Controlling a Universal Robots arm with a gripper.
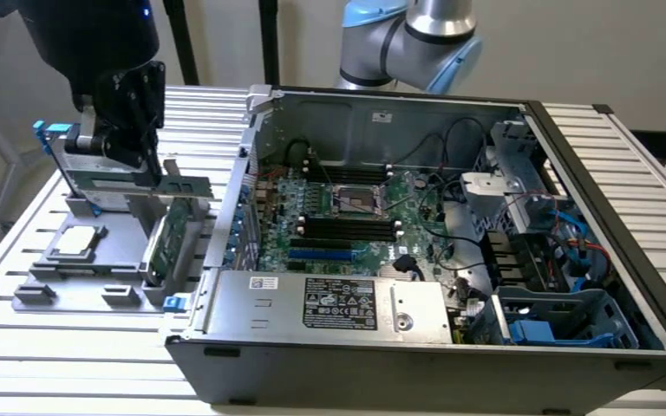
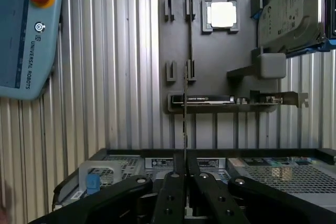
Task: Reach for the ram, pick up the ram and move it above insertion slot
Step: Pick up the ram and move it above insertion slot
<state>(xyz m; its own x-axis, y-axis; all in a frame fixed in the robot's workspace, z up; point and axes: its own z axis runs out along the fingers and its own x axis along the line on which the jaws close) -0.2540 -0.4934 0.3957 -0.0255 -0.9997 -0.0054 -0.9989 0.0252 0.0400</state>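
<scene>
Wrist view shows the gripper point(image 2: 185, 179) pinching the ram point(image 2: 185, 124) edge-on, so keeping it upright matters.

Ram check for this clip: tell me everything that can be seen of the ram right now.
In the wrist view the ram shows edge-on, as a long, thin, dark strip. It runs straight out from between the jaws of the gripper, which are shut on its near end. Its faces and chips are hidden at this angle. It lines up in front of the grey holder plate, over the ribbed metal table. Whether its far end touches the plate cannot be told.
</scene>
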